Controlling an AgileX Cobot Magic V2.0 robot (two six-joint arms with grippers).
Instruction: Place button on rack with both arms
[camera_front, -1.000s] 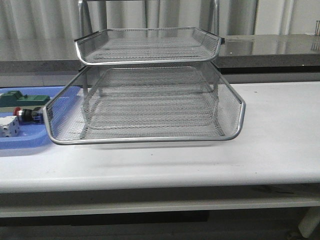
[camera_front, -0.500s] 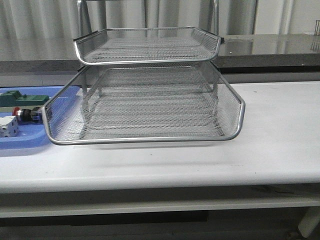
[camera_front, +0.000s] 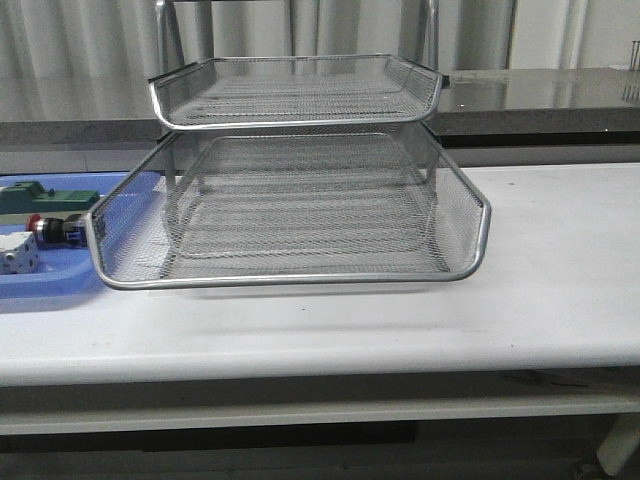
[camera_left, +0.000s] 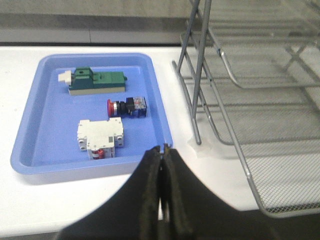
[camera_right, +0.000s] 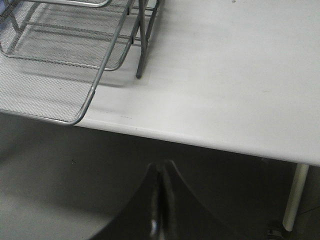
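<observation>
The button (camera_front: 58, 229) has a red head and a black and blue body. It lies on its side in the blue tray (camera_front: 40, 288), left of the rack (camera_front: 290, 281). In the left wrist view the button (camera_left: 127, 106) lies between a green block and a white block. My left gripper (camera_left: 163, 148) is shut and empty, over the tray's near rim and short of the button. My right gripper (camera_right: 161, 165) is also shut and empty, hanging off the table's front edge near the rack's (camera_right: 102, 70) corner. Neither gripper shows in the front view.
The blue tray (camera_left: 50, 85) also holds a green block (camera_left: 97, 81) and a white block (camera_left: 100, 137). The rack's thin legs (camera_left: 197, 90) stand just beside the tray's edge. Its lower mesh tray juts out toward the front of the white table (camera_right: 225, 75).
</observation>
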